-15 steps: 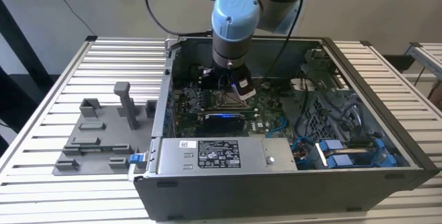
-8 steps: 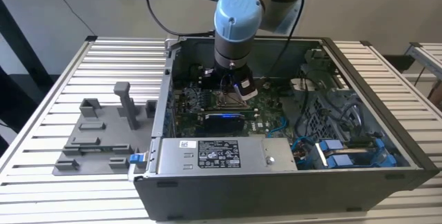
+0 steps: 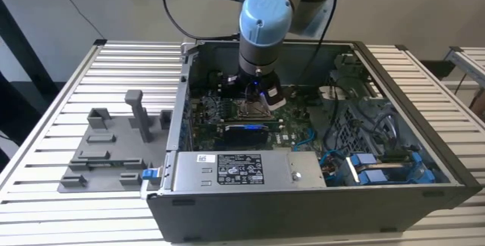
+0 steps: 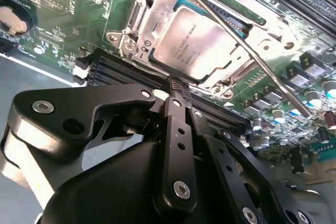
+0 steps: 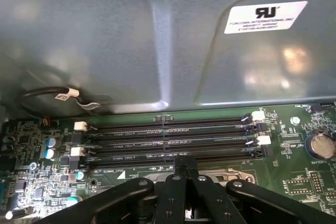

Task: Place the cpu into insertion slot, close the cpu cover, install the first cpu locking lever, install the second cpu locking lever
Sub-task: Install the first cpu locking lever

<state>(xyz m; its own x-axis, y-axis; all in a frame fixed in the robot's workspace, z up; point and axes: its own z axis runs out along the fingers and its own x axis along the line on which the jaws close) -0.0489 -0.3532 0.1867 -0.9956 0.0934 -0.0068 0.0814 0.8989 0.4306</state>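
**Tool shut just beside socket, cpu seated, lever work in hand**

The tool sits low over the board with its fingers pressed together and nothing between them. In the second wrist view its tip is just beside the near edge of the socket, not touching the chip.

The cpu lies flat in the insertion slot, silver top up. The cpu cover looks to be down around it, with the chip showing through the window.

A thin locking lever runs on a slant past the far corner of the cover. It appears raised rather than hooked, though its latch end is hard to read.

Judgement: the step in hand is the lever. To do it well:
- push with the closed tip on the rod itself, not on the cover or chip;
- press down first, then sideways under the hook;
- stay clear of the small capacitors beside the socket.

Further off in the first wrist view are the memory slots, then the grey case wall.

In the exterior view the arm reaches down into the open computer case. The case stands on the slatted table, next to a grey fixture tray.
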